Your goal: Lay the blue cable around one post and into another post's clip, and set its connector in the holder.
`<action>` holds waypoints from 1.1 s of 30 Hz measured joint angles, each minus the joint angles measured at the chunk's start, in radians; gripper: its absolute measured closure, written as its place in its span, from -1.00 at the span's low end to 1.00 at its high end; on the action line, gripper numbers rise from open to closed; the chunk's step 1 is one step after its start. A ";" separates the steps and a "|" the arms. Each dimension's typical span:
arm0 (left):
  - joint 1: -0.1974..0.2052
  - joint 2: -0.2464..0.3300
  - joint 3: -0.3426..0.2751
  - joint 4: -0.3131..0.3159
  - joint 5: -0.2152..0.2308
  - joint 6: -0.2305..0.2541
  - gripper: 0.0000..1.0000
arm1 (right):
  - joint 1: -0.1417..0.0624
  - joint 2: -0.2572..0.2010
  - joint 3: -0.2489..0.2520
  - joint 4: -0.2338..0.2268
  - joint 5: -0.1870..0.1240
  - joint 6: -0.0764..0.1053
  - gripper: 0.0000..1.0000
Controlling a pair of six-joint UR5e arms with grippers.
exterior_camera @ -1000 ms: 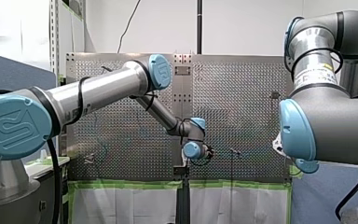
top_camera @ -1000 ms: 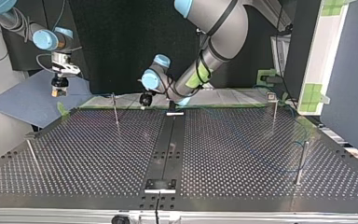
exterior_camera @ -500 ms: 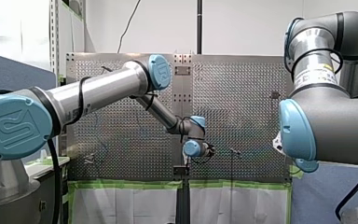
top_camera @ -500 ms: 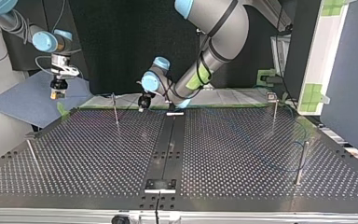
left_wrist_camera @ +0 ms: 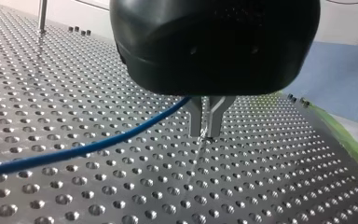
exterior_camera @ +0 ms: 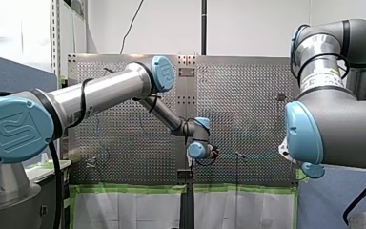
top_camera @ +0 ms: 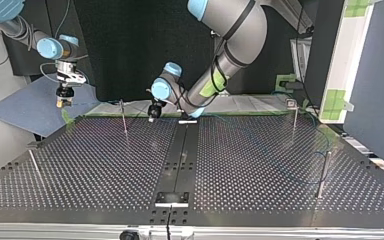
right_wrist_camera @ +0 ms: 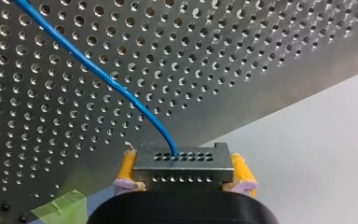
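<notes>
Edging nearer the thin post [top_camera: 123, 116], my left gripper [left_wrist_camera: 205, 134] keeps its metal fingers [left_wrist_camera: 196, 116] pinched on the blue cable [left_wrist_camera: 88, 148], apparently readying the wrap. Beyond that post, my right gripper [right_wrist_camera: 182, 176] clamps the connector [right_wrist_camera: 182, 161] between yellow pads [right_wrist_camera: 127, 170], not yet at any holder.

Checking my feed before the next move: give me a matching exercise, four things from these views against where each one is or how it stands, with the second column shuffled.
Things:
1. connector
2. my left gripper
3. green tape
4. post

Places or states:
A. along the table's edge
B. held between my right gripper's yellow pads
C. upright on the table, far beyond the fingers
D. metal fingers low over the holes, blue cable running up to them

Pairs: 1-B, 2-D, 3-A, 4-C.
</notes>
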State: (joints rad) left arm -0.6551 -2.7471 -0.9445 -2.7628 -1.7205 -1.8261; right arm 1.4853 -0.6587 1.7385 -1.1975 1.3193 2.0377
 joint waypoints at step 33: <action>0.011 0.001 0.046 -0.097 -0.077 0.090 0.80 | -0.002 0.025 -0.117 0.047 -0.004 0.014 1.00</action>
State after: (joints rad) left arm -0.6443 -2.7465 -0.8983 -2.8599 -1.7971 -1.7362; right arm 1.4830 -0.6339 1.6214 -1.1509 1.3148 2.0518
